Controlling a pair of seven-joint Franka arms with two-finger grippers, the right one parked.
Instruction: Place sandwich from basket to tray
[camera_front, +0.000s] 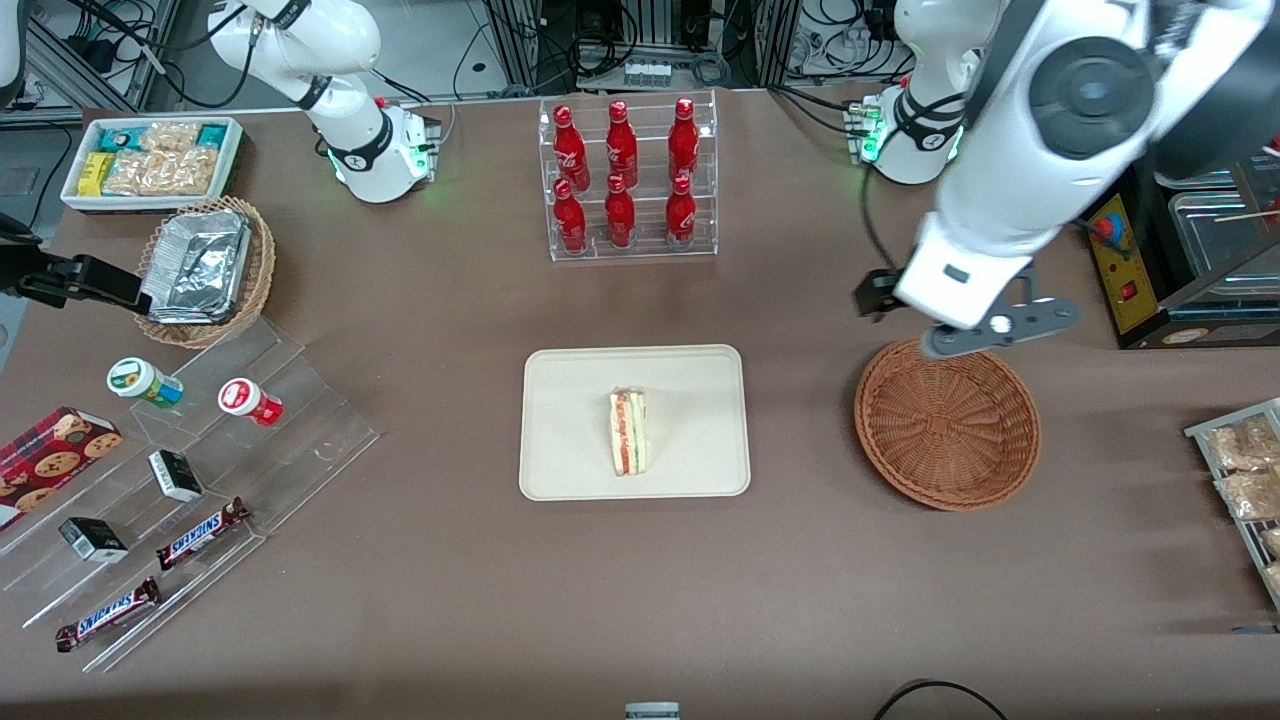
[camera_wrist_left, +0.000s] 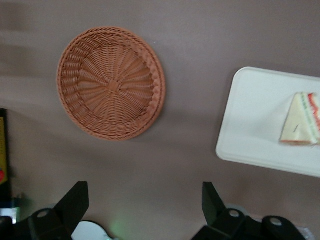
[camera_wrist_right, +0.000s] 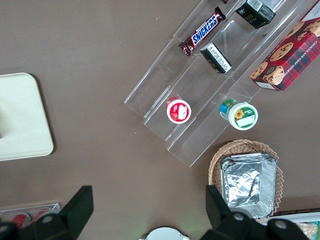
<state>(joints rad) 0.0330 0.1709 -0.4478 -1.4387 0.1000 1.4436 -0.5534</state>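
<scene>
Sandwich (camera_front: 629, 432): one wedge, lying near the middle of the tray (camera_front: 560, 460), cut edge with red and green layers showing.
Tray: one, cream, flat on the desk (camera_front: 450, 600).
Basket (camera_front: 947, 424): one, reddish-brown wicker, nothing in it; beside the tray toward the working arm's end, apart from it.
Gripper (camera_wrist_left: 145, 202): raised above the desk close to the basket's rim, fingers (camera_wrist_left: 75, 200) spread wide, holding nothing.
Bottles (camera_front: 624, 176): six red, in a clear rack, farther from the front camera than the tray.

Sandwich (camera_front: 628, 432) on tray (camera_front: 570, 400); gripper (camera_wrist_left: 145, 202) above basket (camera_front: 946, 424).
</scene>
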